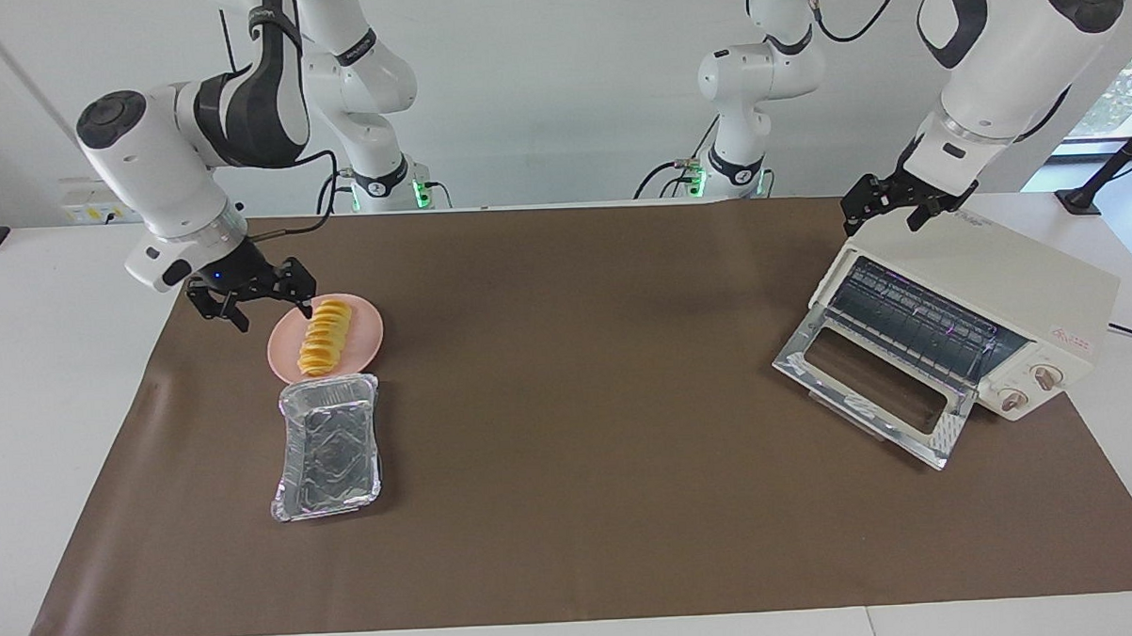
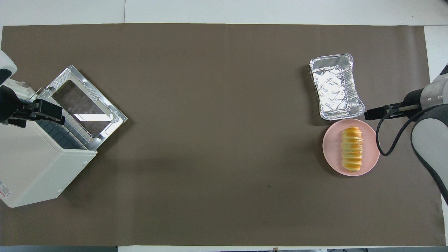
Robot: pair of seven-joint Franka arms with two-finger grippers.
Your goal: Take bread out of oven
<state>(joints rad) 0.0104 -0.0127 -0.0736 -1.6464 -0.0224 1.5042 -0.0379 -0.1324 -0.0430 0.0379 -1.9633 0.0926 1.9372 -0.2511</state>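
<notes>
Now your bread [image 1: 323,339] lies on pink plate [image 1: 366,337]; right gripper [image 1: 258,299] spread apart above plate edge; left gripper [image 1: 892,207] apart over oven [image 1: 998,293], waiting.

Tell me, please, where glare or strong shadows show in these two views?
Overhead view: a bright streak of glare on the oven door's glass, shiny highlights on the foil tray, which casts a dark shadow on the mat. Facing view: the door's metal frame gleams; soft shadow lies beside the tray.
</notes>
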